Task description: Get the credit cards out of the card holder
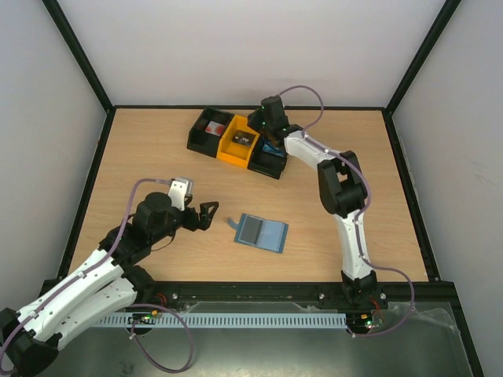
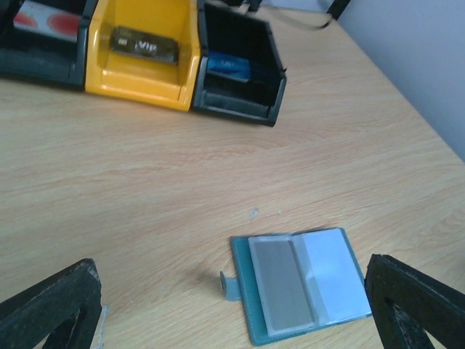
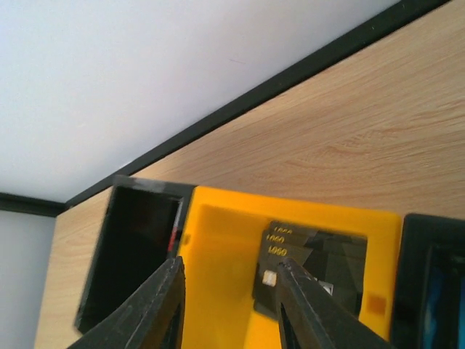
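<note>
Right fingers (image 3: 163, 305) stood parted, gripping nothing, over the yellow bin (image 3: 218, 247) of the black-and-yellow plastic tray (image 1: 271, 169). Drop-off pose, I'd judge: a dark gold-lettered card (image 3: 312, 262) lay inside. Left fingers (image 2: 54, 309) were spread wide and empty, aimed at the slate-blue bifold card holder (image 1: 262, 232). It lay open flat mid-bench, sleeves exposed. The sleeves seemed empty. Bench (image 1: 157, 165): pale wood laminate, black-framed. Walls were plain white.

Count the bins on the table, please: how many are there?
3, in a row at the back: a black bin on the left, a yellow bin in the middle, a second black bin on the right. The right arm overlaps the row; no fourth shows.
</note>
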`<move>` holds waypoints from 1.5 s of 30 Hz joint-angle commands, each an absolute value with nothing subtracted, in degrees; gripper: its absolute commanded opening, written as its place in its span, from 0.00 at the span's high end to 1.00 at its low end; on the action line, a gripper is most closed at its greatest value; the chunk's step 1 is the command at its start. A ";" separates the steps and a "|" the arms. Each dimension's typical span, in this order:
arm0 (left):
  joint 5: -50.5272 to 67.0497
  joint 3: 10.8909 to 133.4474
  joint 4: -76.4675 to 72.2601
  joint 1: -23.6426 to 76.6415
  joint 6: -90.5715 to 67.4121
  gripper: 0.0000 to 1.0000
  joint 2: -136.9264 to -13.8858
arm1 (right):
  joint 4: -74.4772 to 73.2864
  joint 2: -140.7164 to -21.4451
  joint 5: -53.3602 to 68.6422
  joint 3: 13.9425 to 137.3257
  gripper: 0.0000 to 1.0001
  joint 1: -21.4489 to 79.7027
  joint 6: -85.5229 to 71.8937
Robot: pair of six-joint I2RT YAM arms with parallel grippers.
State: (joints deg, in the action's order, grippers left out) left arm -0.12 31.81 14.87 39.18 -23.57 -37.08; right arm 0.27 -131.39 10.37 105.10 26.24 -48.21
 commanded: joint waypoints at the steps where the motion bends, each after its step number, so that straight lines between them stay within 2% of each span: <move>1: -0.50 32.41 16.07 38.85 -26.58 0.00 -40.12 | -2.53 -121.12 11.15 99.90 0.65 26.02 -46.09; 6: 5.73 31.55 13.20 38.85 -28.21 0.03 -42.02 | -5.87 -112.08 12.48 91.24 0.65 26.17 -45.45; 14: 13.55 29.80 7.28 38.91 -34.59 0.20 -47.92 | -5.61 -94.19 17.18 69.59 0.65 27.03 -44.77; 22: 21.61 26.77 -4.62 38.94 -40.42 0.34 -57.10 | -5.30 -78.88 19.18 50.05 0.65 29.61 -46.49; 26: 25.52 24.08 -12.23 38.94 -43.37 0.36 -61.77 | -4.06 -72.90 20.61 41.04 0.65 31.96 -48.91; 34: 24.48 21.43 -19.48 38.68 -46.24 0.42 -66.05 | -0.30 -66.72 20.61 26.98 0.63 39.02 -54.96; 38: 21.80 21.13 -17.89 38.42 -47.20 0.38 -65.05 | -1.92 -64.24 17.72 22.79 0.62 40.49 -56.07; 45: 21.87 21.29 -16.18 37.88 -48.12 0.39 -63.34 | -2.10 -63.39 14.44 20.99 0.64 40.50 -54.23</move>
State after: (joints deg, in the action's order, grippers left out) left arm 21.98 21.74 -15.92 38.24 -47.05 -64.66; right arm -2.39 -63.81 17.89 21.30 40.21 -54.78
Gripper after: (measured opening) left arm 0.614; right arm 0.373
